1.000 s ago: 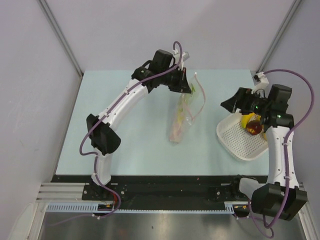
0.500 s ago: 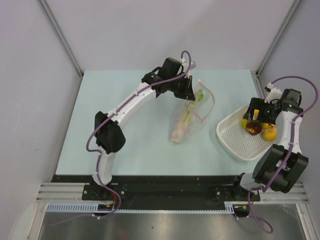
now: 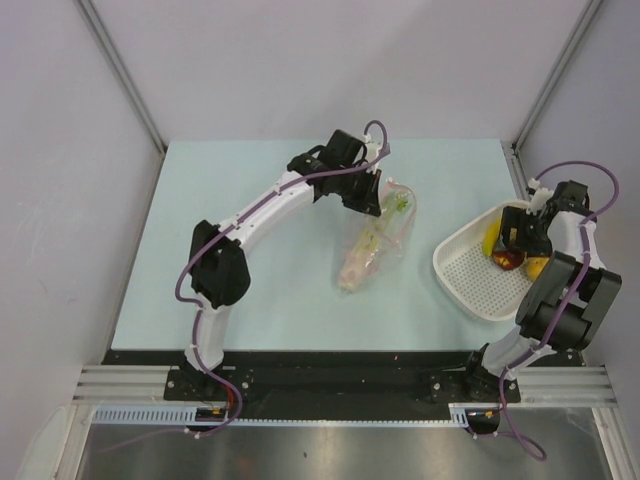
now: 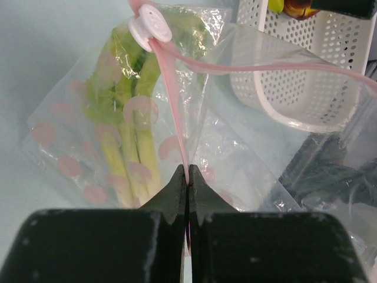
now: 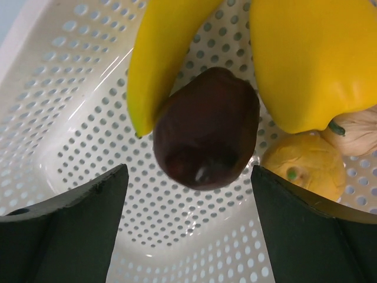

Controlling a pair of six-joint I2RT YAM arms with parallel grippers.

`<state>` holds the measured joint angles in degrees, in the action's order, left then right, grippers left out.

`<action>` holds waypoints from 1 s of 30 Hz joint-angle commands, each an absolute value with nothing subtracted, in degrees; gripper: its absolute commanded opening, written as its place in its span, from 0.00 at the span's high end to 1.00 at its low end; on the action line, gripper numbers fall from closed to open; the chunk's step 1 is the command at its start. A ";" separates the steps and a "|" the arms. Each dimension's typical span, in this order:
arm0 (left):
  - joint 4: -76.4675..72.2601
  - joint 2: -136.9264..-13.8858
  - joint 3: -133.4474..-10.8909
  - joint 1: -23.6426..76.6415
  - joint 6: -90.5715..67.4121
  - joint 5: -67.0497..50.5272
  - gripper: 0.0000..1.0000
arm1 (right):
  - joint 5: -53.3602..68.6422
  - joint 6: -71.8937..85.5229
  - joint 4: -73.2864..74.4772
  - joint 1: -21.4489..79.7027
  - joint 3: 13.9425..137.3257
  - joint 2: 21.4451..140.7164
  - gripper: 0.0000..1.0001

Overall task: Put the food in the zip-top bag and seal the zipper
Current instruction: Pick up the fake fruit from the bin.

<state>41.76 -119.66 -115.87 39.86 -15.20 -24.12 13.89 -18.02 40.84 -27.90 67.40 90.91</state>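
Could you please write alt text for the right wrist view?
The right gripper hangs open over a dark red-purple fruit lying in a white perforated basket. A yellow banana, a larger yellow item and a small orange-yellow fruit lie beside it.

No readable txt, nos., brand marks or signs in any view. Zip-top bag [image 4: 88, 147], mid table: pink printed blobs only, no letters. Round pink-white tab [image 4: 150, 26] at the far end of its zipper [image 4: 174, 118] has a few small raised dots, nothing legible. White basket [image 5: 59, 118], right side of table: plain holes, no label seen.
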 commanded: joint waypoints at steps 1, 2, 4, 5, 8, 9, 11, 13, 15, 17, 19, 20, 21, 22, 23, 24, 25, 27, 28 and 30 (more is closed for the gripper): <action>42.27 -114.53 -114.70 40.17 -10.38 -23.90 1.00 | 9.94 -16.70 35.34 -27.51 68.03 93.60 0.11; 42.36 -113.74 -113.91 40.17 -9.24 -23.99 1.00 | 9.67 -16.53 34.81 -27.42 67.85 94.04 0.12; 42.63 -112.94 -113.03 40.25 -8.09 -24.52 1.00 | 9.49 -16.09 33.76 -26.90 67.24 95.18 0.13; 43.32 -112.42 -112.51 40.34 -6.61 -24.70 1.00 | 9.58 -15.65 33.32 -26.81 67.06 95.45 0.14; 45.34 -111.71 -112.06 40.69 -4.75 -24.61 1.00 | 9.75 -15.12 32.08 -26.28 66.36 96.06 0.20; 45.87 -111.45 -112.06 40.69 -4.49 -25.04 1.00 | 10.19 -15.12 31.91 -26.28 66.36 96.06 0.24; 46.32 -110.83 -112.32 40.61 -4.39 -26.27 1.00 | 10.63 -15.20 32.43 -26.28 66.36 95.36 0.41; 46.23 -109.52 -112.67 40.34 -5.09 -26.89 1.00 | 11.42 -15.38 33.83 -26.45 66.44 94.22 0.53; 45.44 -108.46 -112.85 39.29 -7.64 -28.99 1.00 | 12.30 -15.56 35.06 -26.72 66.36 92.03 0.69; 45.79 -108.54 -114.43 38.33 -9.22 -31.19 1.00 | 13.01 -15.64 36.56 -27.42 66.36 89.23 0.80; 48.42 -109.60 -117.40 38.32 -8.70 -30.68 1.00 | 13.71 -15.73 37.70 -27.86 66.36 87.46 0.85; 49.04 -110.12 -118.03 38.41 -8.09 -30.50 1.00 | 14.06 -15.82 37.97 -28.30 66.36 86.49 0.91; 49.74 -110.39 -118.56 38.41 -7.74 -29.71 1.00 | 14.58 -16.08 38.23 -28.47 66.44 85.01 0.92; 50.79 -111.26 -119.52 38.50 -6.95 -29.19 1.00 | 14.76 -16.34 38.93 -28.48 66.45 84.12 0.95; 51.50 -111.62 -120.05 38.67 -6.42 -28.66 1.00 | 15.03 -16.61 39.37 -28.48 66.53 83.42 0.96; 52.03 -112.06 -120.49 38.93 -5.89 -26.74 1.00 | 15.64 -17.05 40.25 -28.48 66.62 81.76 0.97; 53.16 -112.84 -121.28 39.63 -4.76 -25.15 1.00 | 16.25 -17.14 40.78 -28.48 66.80 80.87 0.99; 54.31 -113.73 -121.99 40.43 -3.70 -20.77 1.00 | 20.01 -16.88 42.79 -28.04 67.93 77.98 0.99; 55.01 -114.17 -122.86 41.04 -3.00 -19.87 1.00 | 21.26 -16.35 43.32 -27.52 68.46 76.92 1.00; 55.90 -114.70 -123.13 41.13 -3.60 -19.42 1.00 | 27.12 -15.04 44.64 -25.07 70.56 74.98 1.00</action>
<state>52.62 -113.10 -120.11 39.72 -5.89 -23.64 17.21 -16.08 40.97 -27.99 66.11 79.72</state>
